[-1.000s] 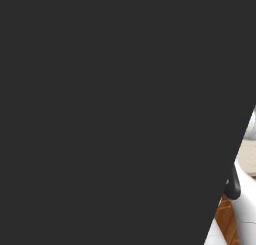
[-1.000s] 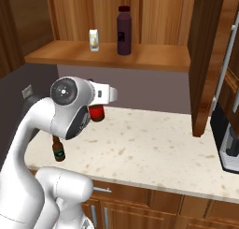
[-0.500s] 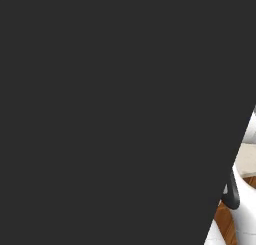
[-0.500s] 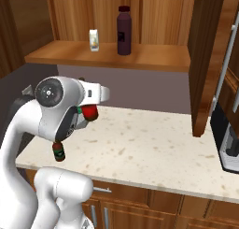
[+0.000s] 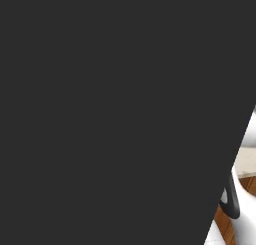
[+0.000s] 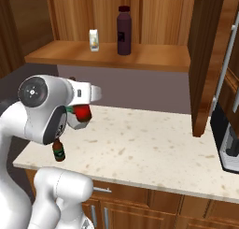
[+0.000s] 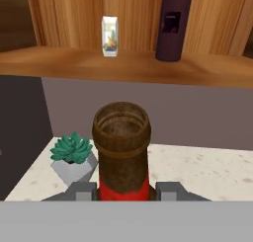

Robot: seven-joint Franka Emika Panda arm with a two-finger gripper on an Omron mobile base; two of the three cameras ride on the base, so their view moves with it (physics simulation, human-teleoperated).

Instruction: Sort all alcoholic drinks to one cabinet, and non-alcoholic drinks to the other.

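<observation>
A brown beer bottle [image 7: 121, 142] with a red band on its neck stands between my gripper's [image 7: 123, 189] fingertips, which are shut on it; its open mouth faces the hand camera. In the right base view this bottle [image 6: 83, 112] shows as a red patch beside the wrist, above the counter's left part. A second beer bottle [image 6: 58, 151] with a green label stands at the counter's left front edge, partly behind the arm. On the open cabinet shelf [image 6: 140, 60] stand the white carton [image 6: 94, 40] [image 7: 109, 36] and the dark purple bottle [image 6: 123, 31] [image 7: 170, 26].
A small potted succulent [image 7: 73, 157] sits at the counter's [image 6: 149, 148] left rear. An open cabinet door [image 6: 207, 60] hangs at the right, with a dark appliance [image 6: 226, 139] below it. A dark panel [image 5: 100, 114] blocks the left base view.
The arm's upper links have swung left, and the held bottle has shifted slightly left with them. The bottle on the counter edge has stayed put.
</observation>
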